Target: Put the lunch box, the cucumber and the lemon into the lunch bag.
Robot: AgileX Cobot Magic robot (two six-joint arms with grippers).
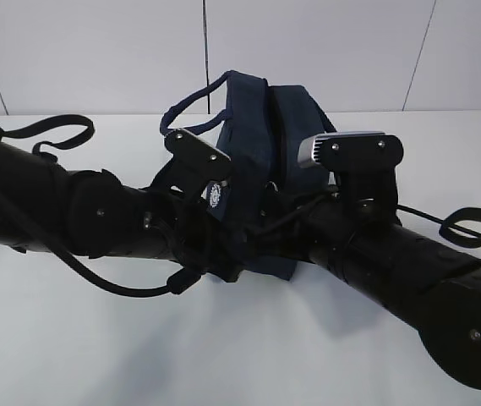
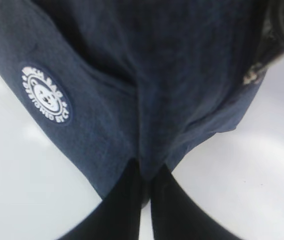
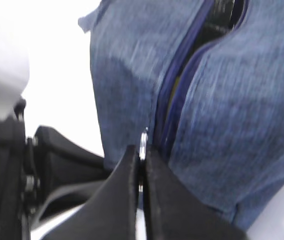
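The navy lunch bag (image 1: 253, 127) stands at the table's middle with both arms reaching against its near side. In the left wrist view my left gripper (image 2: 146, 172) is shut on a fold of the lunch bag (image 2: 156, 75) at its lower edge, beside a round white logo patch (image 2: 46, 95). My right gripper (image 3: 142, 150) is shut on the metal ring pull (image 3: 142, 140) at the low end of the zipper (image 3: 179, 75), which gapes above it. A yellowish sliver shows in the gap; I cannot tell what it is. The lunch box, the cucumber and the lemon are out of view.
The white table (image 1: 71, 338) runs to a pale wall behind. The bag's loop handles (image 1: 191, 103) stick up at the back left. Black cable loops lie at the left (image 1: 50, 128) and right (image 1: 477, 222). The left arm's wrist (image 3: 12, 170) sits close beside my right gripper.
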